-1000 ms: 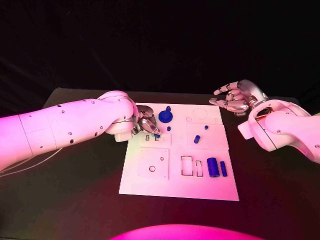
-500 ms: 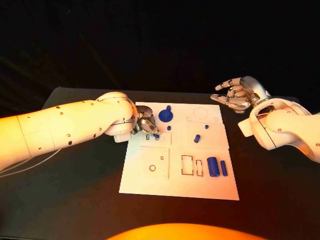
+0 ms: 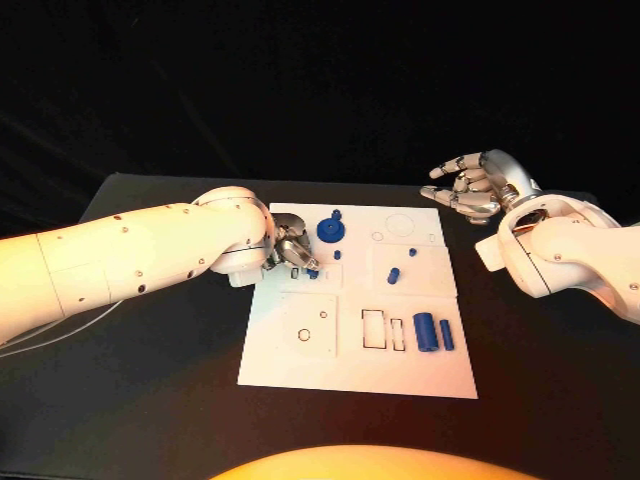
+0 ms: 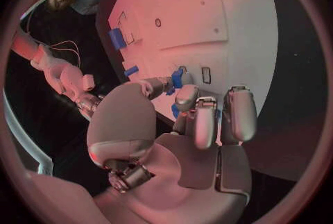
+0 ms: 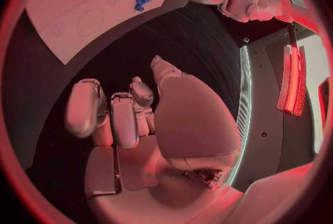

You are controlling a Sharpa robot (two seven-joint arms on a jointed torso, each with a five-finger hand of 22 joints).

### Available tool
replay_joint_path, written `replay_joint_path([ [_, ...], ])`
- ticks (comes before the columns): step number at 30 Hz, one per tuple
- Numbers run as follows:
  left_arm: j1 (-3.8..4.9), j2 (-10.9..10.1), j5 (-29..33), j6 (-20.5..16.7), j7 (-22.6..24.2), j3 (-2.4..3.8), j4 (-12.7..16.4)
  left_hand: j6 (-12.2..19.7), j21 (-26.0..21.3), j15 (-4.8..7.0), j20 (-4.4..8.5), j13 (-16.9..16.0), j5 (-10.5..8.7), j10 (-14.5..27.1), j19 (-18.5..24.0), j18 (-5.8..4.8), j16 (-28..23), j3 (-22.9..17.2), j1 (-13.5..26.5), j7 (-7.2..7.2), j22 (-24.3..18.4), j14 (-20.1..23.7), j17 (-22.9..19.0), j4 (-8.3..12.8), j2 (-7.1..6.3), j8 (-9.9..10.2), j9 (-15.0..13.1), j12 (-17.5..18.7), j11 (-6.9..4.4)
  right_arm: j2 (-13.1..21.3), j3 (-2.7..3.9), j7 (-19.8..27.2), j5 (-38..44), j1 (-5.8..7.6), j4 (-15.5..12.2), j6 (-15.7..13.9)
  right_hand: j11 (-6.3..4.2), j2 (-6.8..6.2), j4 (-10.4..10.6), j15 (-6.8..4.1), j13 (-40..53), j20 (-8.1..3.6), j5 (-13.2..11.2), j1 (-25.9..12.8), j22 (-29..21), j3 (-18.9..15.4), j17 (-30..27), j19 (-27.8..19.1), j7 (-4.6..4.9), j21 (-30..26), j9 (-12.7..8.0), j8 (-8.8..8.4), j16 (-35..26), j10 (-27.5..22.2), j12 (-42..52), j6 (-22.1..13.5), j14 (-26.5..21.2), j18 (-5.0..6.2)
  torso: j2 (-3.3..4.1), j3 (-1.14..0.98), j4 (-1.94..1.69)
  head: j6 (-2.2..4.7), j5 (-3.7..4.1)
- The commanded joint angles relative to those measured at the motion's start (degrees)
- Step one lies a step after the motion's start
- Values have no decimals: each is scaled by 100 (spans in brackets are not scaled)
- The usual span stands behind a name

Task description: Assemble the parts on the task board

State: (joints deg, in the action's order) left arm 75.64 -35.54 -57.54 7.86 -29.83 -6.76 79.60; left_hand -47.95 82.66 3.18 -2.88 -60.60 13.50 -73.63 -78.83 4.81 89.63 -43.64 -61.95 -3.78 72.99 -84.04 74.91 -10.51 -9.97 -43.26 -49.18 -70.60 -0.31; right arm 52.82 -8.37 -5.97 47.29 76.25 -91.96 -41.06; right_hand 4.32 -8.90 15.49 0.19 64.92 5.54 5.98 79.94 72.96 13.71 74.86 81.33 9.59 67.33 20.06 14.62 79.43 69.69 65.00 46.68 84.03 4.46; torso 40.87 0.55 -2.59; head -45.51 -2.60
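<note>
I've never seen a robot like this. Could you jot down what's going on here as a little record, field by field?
Surface: black table
Task board: white plate, mid-table
Left hand: at the board's far left part, pinching a small blue part against the board
Right hand: raised beyond the board's far right corner, fingers curled, holding nothing
Loose parts: blue disc; two blue cylinders lying side by side near the right edge
</note>
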Motion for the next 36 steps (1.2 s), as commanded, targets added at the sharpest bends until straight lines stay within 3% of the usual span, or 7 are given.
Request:
replay_joint_path([
  [1,-24,15,-76,-20,1,-7,1,-54,22,42,-4,-3,32,-37,-29,-101,37,-1123,25,4,5,-596,1509,1149,33,-18,7,-19,-16,-5,1,77,1,-4,11,52,-2,-55,-2,-49,3,-5,10,-24,6,45,5,1,-24,9,5,11,-22,-1,-4,-33,163,59,1,1,-3,-14,13],
  [16,-34,-19,-119,103,-3,-11,26,-68,30,47,1,-10,65,-53,-43,-105,37,-1124,42,11,22,-596,1509,1156,26,-19,0,-25,-23,3,-1,52,1,-8,14,86,-2,-55,-2,-49,3,-5,10,-24,6,45,5,1,-24,9,5,11,-22,-1,-4,-33,163,59,-1,-3,1,-56,-7],
  [27,-38,-40,-196,46,-1,-13,44,-126,62,74,27,-26,298,-110,-100,-121,37,-1151,98,40,95,-596,1509,1203,-9,-23,-35,-39,-51,4,-2,56,16,-10,27,94,-4,-56,-4,-51,-12,-8,11,-24,-11,50,-17,0,-26,-13,6,19,-41,-6,-15,-32,160,63,0,1,0,-68,-22],
  [36,-45,-60,-202,-24,-7,-13,38,-149,78,83,35,-39,363,-133,-127,-129,37,-1162,104,49,132,-596,1509,1223,-18,-27,-47,-50,-61,-2,-2,34,41,-12,39,120,-4,-55,0,-52,-17,-8,10,-29,-18,50,-12,-1,-27,-23,6,22,-39,-7,-18,-33,163,64,0,-2,-2,-69,-26],
])
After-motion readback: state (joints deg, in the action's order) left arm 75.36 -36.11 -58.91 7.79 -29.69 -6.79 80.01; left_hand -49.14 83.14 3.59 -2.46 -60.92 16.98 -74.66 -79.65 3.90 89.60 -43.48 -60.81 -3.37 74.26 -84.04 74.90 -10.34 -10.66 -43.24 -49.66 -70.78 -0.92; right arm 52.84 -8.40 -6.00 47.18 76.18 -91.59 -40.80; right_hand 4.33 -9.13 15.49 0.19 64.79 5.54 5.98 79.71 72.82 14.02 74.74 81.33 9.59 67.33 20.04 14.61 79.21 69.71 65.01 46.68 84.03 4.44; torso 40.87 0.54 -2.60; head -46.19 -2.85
